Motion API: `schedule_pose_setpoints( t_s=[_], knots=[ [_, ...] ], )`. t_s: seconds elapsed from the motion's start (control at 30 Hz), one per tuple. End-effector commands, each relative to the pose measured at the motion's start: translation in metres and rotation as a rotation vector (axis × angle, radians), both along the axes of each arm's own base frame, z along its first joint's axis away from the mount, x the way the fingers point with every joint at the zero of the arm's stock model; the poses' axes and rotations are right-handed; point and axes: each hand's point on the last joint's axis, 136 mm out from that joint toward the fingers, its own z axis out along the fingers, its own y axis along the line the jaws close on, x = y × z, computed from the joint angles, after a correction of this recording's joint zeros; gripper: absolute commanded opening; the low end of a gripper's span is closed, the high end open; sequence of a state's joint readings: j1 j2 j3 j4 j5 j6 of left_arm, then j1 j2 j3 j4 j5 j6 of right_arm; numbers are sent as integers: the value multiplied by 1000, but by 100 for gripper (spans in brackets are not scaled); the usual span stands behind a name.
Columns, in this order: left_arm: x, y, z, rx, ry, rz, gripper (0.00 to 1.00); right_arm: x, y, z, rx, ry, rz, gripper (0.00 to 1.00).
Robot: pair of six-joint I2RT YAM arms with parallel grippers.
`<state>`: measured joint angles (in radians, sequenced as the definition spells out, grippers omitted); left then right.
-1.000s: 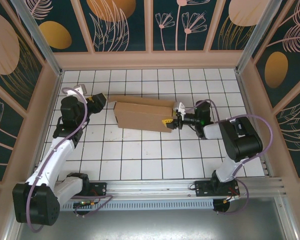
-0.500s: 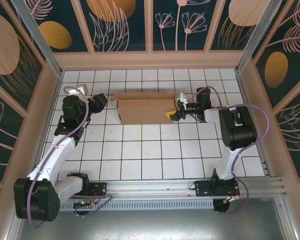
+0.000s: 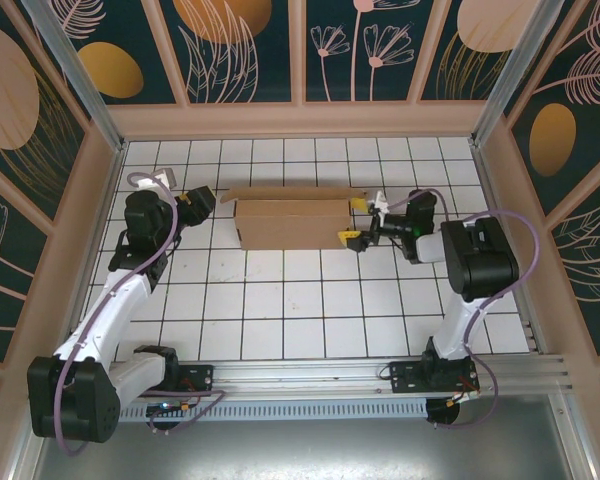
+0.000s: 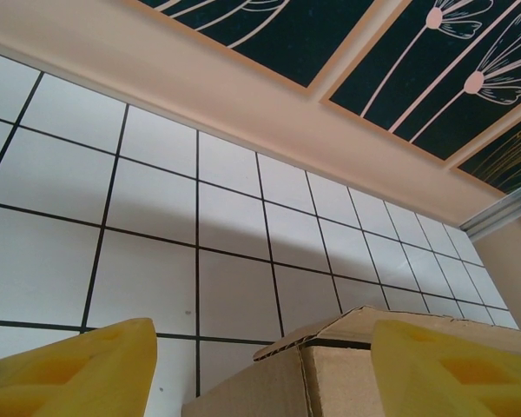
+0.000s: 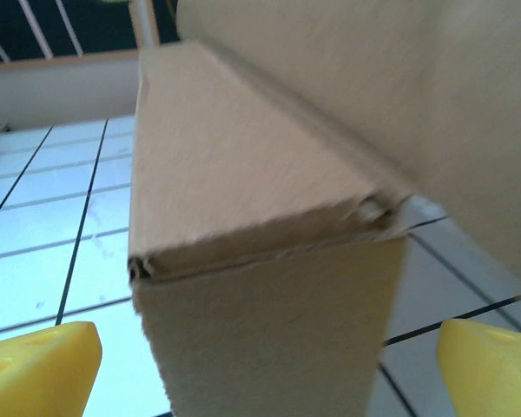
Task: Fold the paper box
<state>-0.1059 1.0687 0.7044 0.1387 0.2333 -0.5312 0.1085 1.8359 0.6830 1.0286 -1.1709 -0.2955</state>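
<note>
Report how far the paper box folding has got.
Done: the paper box stands folded into a rectangular body. In hand: nothing gripped; the right gripper, open, straddles its right end, the left gripper sits open at the left. Left: seemingly the rear flap.

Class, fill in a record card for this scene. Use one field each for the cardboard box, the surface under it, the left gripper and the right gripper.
cardboard box: brown, partly folded, with a flap sticking out along its far edge; lies across the far middle of the table
table: white tiles with dark lines
left gripper: jaws open, at the box's left end
right gripper: jaws wide open on either side of the box's right end, with a gap on each side
</note>
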Motion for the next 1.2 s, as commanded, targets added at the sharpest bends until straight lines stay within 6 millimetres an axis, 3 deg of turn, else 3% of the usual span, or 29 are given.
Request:
schedule_pose_setpoints(
  t_s=[0.0,0.33,0.43,0.6,0.73,0.87,0.97,1.07,1.13,1.17],
  knots=[
    [3,0,30,11,-86,-2,67,-2,-9,47,77,-117,-18,99],
    [-2,3,39,43,-113,5,67,-4,-27,67,92,-154,-118,99],
    [-2,7,46,77,-136,22,67,-1,-38,95,163,-158,-185,99],
    [5,12,67,94,-198,53,66,-13,-42,157,249,-191,-284,99],
    [-2,-28,88,203,-322,-107,68,-11,-26,192,180,-152,-434,99],
    [-9,-55,84,498,-364,-263,68,4,-15,193,-22,19,-701,99],
    [-19,-66,78,633,-377,-401,70,16,-31,173,-175,286,-901,99],
    [-21,-72,74,681,-382,-469,69,3,-15,168,-241,428,-784,99],
    [-12,-77,74,689,-358,-505,67,-2,-17,176,-89,485,-718,99],
    [-7,-79,72,697,-337,-521,66,-8,-14,189,12,492,-604,99]
  ],
)
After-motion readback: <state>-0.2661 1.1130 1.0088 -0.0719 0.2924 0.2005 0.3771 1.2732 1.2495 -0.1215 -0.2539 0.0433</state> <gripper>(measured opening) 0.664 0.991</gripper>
